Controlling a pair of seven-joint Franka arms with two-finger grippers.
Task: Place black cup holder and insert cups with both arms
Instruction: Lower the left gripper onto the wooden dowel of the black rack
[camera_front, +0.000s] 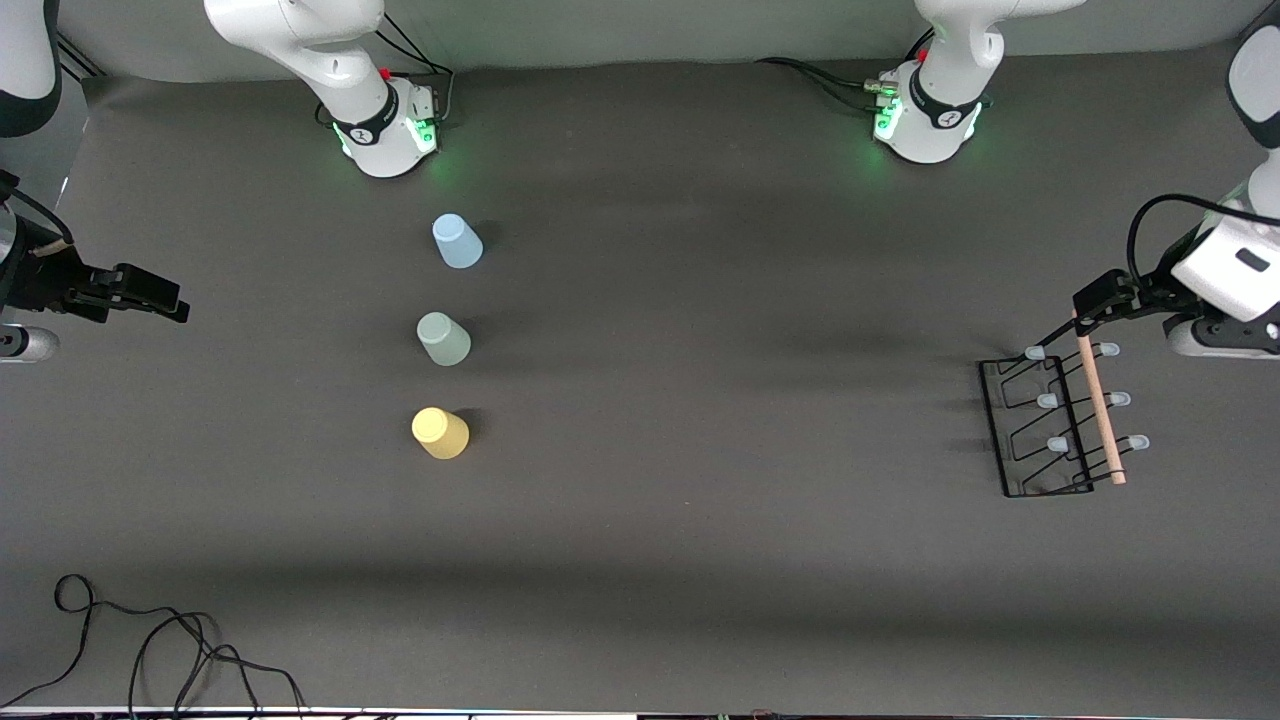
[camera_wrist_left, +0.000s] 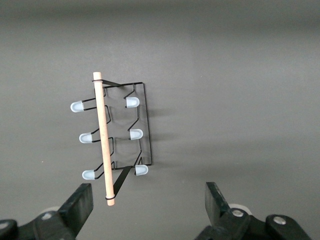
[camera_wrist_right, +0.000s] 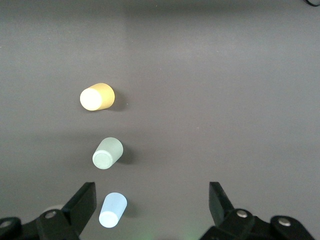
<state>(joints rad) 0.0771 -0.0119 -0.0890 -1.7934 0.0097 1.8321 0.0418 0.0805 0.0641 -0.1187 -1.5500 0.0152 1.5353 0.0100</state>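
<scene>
Three cups stand upside down in a row toward the right arm's end of the bench: the pale blue cup (camera_front: 457, 241) closest to the robots' bases, the pale green cup (camera_front: 443, 339) in the middle, the yellow cup (camera_front: 440, 433) closest to the front camera. None has been moved to the black cup holder (camera_front: 1060, 425), which rests close to the bench edge at the left arm's end, well apart from the cups.

Its wooden rod handle (camera_front: 1099, 409) gives the holder's long axis, which runs from the bases' edge toward the front camera's edge, tilted slightly. The white-tipped pegs stick out to either side of it, all bare.

Over the rod's upper end, the one closer to the bases, hangs the left end effector (camera_front: 1085, 313), jaws spread wide and gripping nothing; its wrist view shows both fingers apart with the holder lying just ahead of them. This arm is plainly the nearer one for moving the holder, and the likely grasp is across the rod.

At the other bench edge, the right end effector (camera_front: 165, 303) hovers, jaws wide and empty, the cups lying toward the bench's middle from it.
</scene>
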